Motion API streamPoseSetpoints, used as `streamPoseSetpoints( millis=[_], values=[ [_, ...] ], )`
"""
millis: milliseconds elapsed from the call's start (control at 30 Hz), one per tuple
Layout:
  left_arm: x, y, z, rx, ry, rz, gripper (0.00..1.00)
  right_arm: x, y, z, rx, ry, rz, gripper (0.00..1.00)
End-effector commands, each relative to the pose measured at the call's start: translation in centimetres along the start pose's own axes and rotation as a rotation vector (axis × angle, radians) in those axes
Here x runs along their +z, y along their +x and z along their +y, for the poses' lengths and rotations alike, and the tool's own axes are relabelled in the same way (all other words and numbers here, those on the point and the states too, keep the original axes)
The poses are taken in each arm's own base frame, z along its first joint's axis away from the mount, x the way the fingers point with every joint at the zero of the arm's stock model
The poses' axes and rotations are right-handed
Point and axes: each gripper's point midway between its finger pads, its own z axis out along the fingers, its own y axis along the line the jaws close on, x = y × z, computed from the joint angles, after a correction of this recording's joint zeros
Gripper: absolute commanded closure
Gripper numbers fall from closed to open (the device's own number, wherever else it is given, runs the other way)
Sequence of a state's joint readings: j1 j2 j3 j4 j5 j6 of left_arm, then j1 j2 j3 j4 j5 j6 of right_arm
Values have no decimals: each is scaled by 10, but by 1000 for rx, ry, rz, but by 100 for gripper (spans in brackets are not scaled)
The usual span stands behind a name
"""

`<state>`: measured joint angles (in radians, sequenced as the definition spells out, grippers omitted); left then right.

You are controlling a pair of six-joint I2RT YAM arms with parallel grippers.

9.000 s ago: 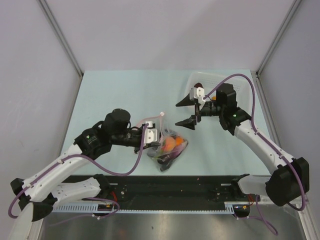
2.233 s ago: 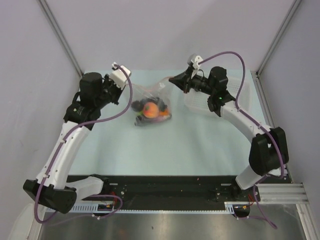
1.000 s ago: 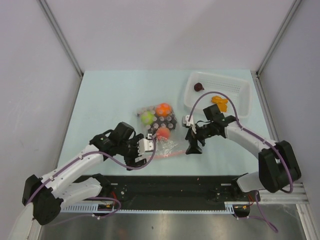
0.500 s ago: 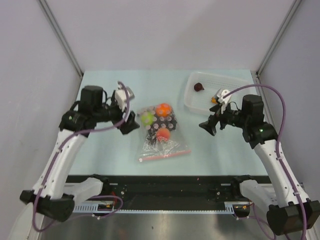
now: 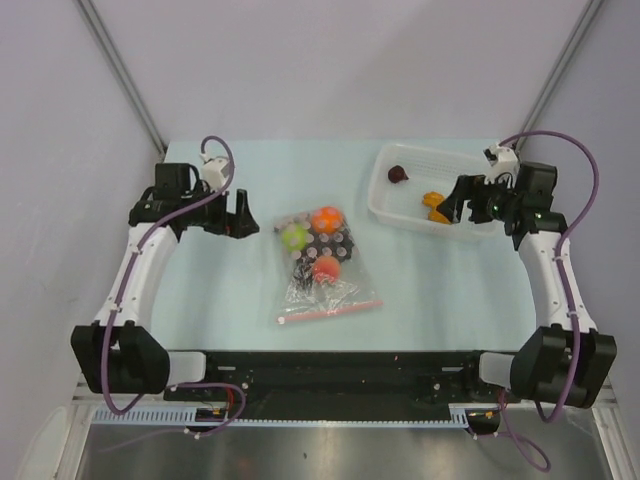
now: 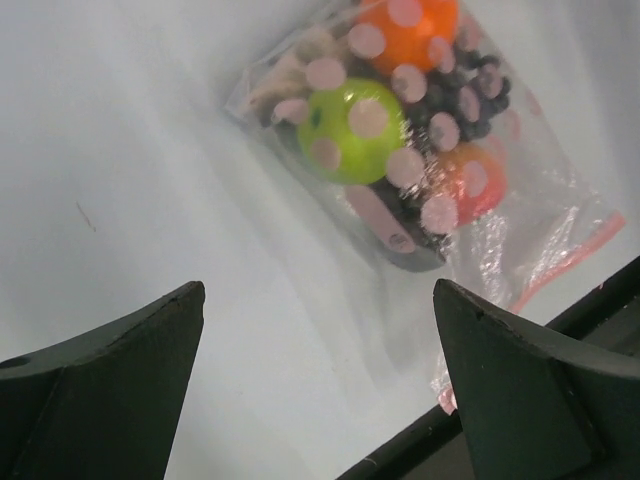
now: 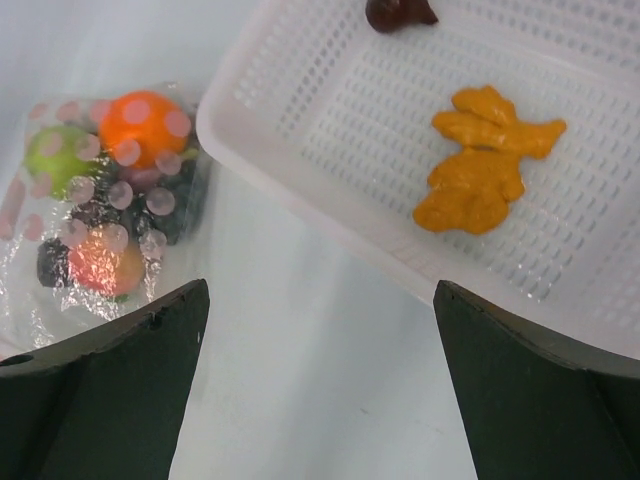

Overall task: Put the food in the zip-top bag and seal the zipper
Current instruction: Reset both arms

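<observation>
Lying flat mid-surface, the zip-top bag (image 5: 320,268) held the orange ball (image 5: 326,218), green apple (image 5: 294,236) and peach-red fruit (image 5: 325,267), its zipper (image 5: 332,309) along the near edge. The left fingers (image 6: 100,390) and right fingers (image 7: 100,380) stood wide apart and empty, well off to either side. Whether the strip was pressed shut along its whole length could not be told; any gap would let food spill on a lift. An orange piece (image 5: 436,204) and a dark piece (image 5: 397,174) in the white basket (image 5: 450,168) might count as left out.
</observation>
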<state>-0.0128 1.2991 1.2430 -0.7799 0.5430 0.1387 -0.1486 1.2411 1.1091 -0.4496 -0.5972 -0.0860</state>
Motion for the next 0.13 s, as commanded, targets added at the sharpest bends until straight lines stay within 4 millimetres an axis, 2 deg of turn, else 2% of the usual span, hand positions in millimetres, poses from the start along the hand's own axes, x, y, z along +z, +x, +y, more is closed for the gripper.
streamPoseSetpoints(
  millis=[0,100],
  values=[
    [-3,7,23,-33,-104,-48,0,-1,-8,-8,2,45,1,0],
    [-3,10,29,-33,-130,-40,0,1,-16,-11,-3,53,-29,0]
  ],
)
